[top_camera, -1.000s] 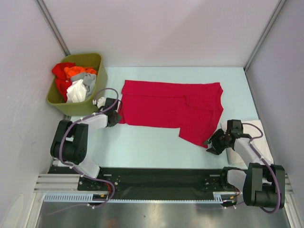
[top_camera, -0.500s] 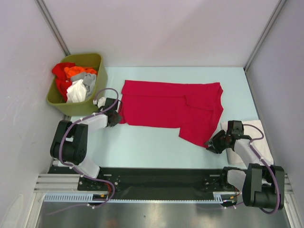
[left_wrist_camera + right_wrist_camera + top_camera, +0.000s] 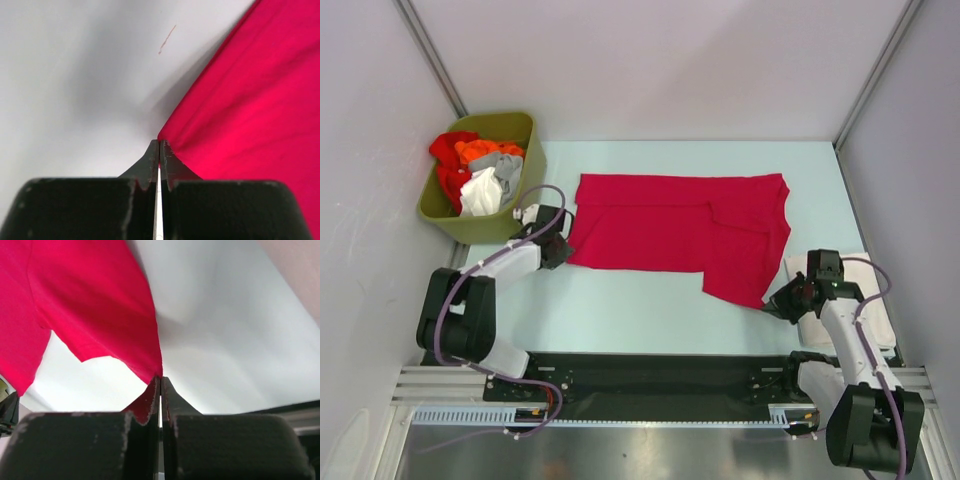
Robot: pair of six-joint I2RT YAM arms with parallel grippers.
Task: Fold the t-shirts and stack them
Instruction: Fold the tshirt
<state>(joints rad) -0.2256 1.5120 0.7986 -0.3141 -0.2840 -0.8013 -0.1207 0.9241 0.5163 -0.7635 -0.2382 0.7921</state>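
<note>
At far left an olive-green bin (image 3: pixel 460 228) holds a heap of red, orange, grey and white t-shirts (image 3: pixel 480 185). Just beside it is the left gripper (image 3: pixel 565 255), its jaws clenched on the near-left corner of the crimson-red t-shirt (image 3: pixel 670 235). That shirt lies spread across the middle of the pale surface (image 3: pixel 620 300), partly folded. The right gripper (image 3: pixel 775 303) pinches its near-right corner between closed jaws. Under the right arm (image 3: pixel 850 340), at the surface's right edge, lies an off-white t-shirt (image 3: pixel 876 318).

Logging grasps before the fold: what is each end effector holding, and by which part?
Both hold the crimson-red t-shirt: the left end effector pinches its near left corner, the right end effector its near right corner tip.
</note>
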